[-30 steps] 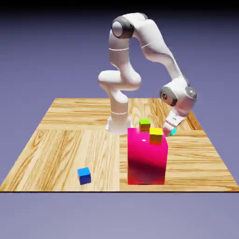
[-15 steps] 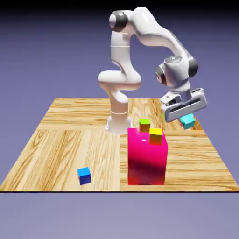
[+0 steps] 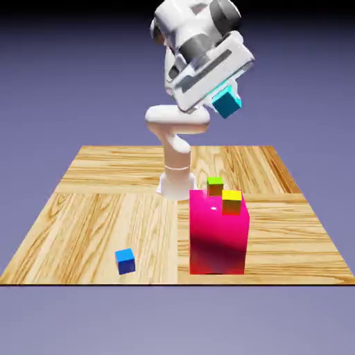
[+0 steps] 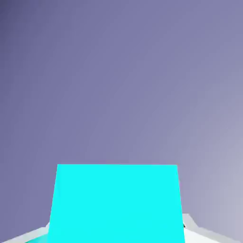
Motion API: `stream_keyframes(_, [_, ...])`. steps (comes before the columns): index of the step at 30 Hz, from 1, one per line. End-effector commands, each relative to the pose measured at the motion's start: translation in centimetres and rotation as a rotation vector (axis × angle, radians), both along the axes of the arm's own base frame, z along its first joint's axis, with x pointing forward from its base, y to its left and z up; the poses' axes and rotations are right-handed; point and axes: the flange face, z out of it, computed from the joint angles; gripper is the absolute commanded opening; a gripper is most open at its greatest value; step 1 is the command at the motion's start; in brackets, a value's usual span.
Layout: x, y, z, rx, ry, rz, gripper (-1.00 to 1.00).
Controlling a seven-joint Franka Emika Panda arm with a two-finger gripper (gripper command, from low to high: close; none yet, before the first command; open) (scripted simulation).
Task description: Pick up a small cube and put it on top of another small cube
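Note:
My gripper (image 3: 224,99) is shut on the small cyan cube (image 3: 227,104), high in the air above the table. In the hand view the cyan cube (image 4: 116,203) fills the bottom middle between the fingertips, with only the blue-violet backdrop beyond it. On the table, a green small cube (image 3: 215,186) and a yellow small cube (image 3: 231,201) rest on top of the big pink block (image 3: 218,232). A darker blue small cube (image 3: 125,261) lies on the wood toward the exterior view's left front.
The wooden table (image 3: 97,208) spreads under the arm. The robot's base (image 3: 175,182) stands just behind the pink block. The tilted hand hangs well above every object.
The arm has swung up and toward the exterior view's left, carrying the cyan cube from low beside the pink block to high above the table. The hand has tilted.

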Motion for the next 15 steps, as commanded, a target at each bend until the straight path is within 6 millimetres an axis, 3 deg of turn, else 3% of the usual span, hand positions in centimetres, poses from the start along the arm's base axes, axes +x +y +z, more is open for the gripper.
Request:
stream_keyframes(1, [0.7,-1.9,-0.8,-0.028,0.039,0.001,-1.00])
stream_keyframes(5, [2.7,-9.8,-4.3,-0.133,0.210,-0.002,-1.00])
stream_keyframes(8, [3.1,-15.9,-7.1,-0.213,0.361,-0.016,-1.00])
stream_keyframes(11, [2.4,-22.0,-9.8,-0.293,0.531,-0.040,-1.00])
stream_keyframes(15, [0.1,-29.8,-12.6,-0.392,0.783,-0.091,-1.00])
